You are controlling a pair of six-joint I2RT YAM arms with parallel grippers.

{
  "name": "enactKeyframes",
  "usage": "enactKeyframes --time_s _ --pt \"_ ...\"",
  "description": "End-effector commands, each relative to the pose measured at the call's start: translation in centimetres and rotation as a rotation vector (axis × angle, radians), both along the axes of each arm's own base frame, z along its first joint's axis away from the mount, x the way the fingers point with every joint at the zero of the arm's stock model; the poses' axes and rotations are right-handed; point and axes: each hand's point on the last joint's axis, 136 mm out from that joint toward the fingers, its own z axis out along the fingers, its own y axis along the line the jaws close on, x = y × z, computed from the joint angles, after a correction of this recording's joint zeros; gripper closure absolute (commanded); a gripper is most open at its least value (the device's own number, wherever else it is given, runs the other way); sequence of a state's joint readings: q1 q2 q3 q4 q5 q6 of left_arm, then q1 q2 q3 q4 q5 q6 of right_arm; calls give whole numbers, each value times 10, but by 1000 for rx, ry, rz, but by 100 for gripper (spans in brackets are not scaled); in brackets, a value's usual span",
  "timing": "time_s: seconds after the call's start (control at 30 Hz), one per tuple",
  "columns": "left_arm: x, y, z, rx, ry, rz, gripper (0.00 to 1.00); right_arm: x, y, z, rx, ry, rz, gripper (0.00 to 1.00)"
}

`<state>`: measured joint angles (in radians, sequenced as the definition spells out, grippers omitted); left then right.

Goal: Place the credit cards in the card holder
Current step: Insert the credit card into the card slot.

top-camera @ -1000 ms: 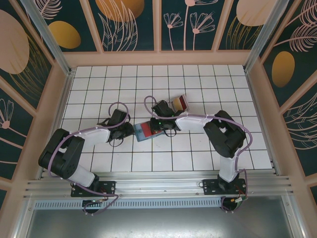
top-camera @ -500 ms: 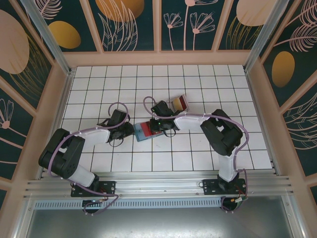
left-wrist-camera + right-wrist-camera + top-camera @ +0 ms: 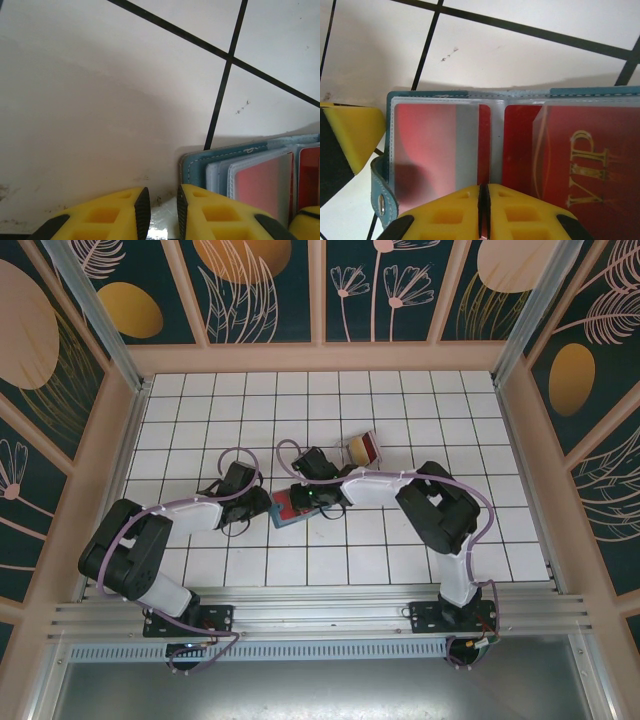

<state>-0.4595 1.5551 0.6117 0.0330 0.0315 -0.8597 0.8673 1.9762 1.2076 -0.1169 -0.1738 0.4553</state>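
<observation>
The card holder [image 3: 285,508] lies open and flat on the white tiled table [image 3: 400,400], near the middle, between the two grippers. Its teal cover shows around the edge, and the clear sleeves inside look mostly red.

The right gripper [image 3: 303,498] stands over the card holder from the far right side. In the right wrist view its two yellow fingers [image 3: 450,215] are pressed together, with only a thin dark line between them, and they sit just above the middle fold of the card holder [image 3: 580,91]. I cannot tell if something thin is pinched there. A red card with gold letters "VIP" [image 3: 570,150] is inside the right sleeve. The left sleeve shows red too, with a pale grey strip beside the fold.

The left gripper [image 3: 262,505] is low at the left edge of the card holder. In the left wrist view its fingers [image 3: 110,215] have a narrow gap between them, and I see nothing clear held in the gap. The corner of the card holder [image 3: 200,162] lies just beside its right finger.

The other credit cards [image 3: 362,448], tan and red, lie together further back on the table, apart from the card holder.
</observation>
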Motion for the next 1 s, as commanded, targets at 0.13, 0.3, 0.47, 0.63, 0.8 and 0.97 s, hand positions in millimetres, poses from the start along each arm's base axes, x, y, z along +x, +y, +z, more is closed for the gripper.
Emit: enactKeyframes --time_s 0.13,0.3,0.47,0.63,0.8,0.97 --pt "-15 -28 -19 -63 70 -84 73 -5 3 4 33 35 3 87" --pt "-5 -24 13 -43 -8 -78 66 0 -4 13 55 29 -18 87" --pt "2 -34 51 -81 -125 -153 60 -2 -3 13 85 54 -25 87" --pt "-6 -47 62 -121 -154 -270 57 -4 -2 9 98 71 -35 87" --pt "-18 -52 43 -75 -90 -346 57 -4 -4 8 107 82 -41 87" --pt "-18 -42 29 39 -47 -347 53 -4 -5 7 118 92 -45 87"
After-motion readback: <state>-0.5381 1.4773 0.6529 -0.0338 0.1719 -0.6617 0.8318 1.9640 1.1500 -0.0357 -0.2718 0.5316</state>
